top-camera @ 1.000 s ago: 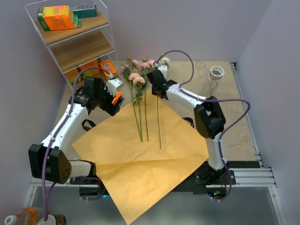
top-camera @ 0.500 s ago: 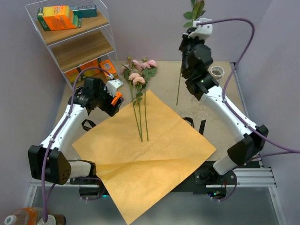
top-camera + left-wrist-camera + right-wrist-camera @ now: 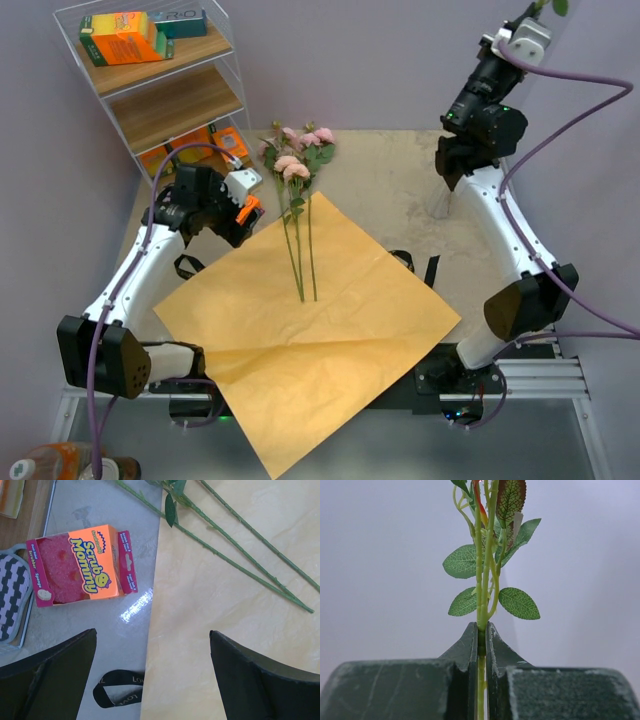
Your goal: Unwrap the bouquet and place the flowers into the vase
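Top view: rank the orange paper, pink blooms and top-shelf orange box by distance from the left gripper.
1. Orange paper: its edge lies under the left gripper.
2. Pink blooms: just back and right.
3. Orange box: on the top shelf, far back left.

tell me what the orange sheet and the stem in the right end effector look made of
Orange sheet: looks like matte paper, lying flat with faint fold creases. Stem in the right end effector: probably plastic, an artificial flower; smooth and evenly green, with moulded-looking veined leaves, though not certain.
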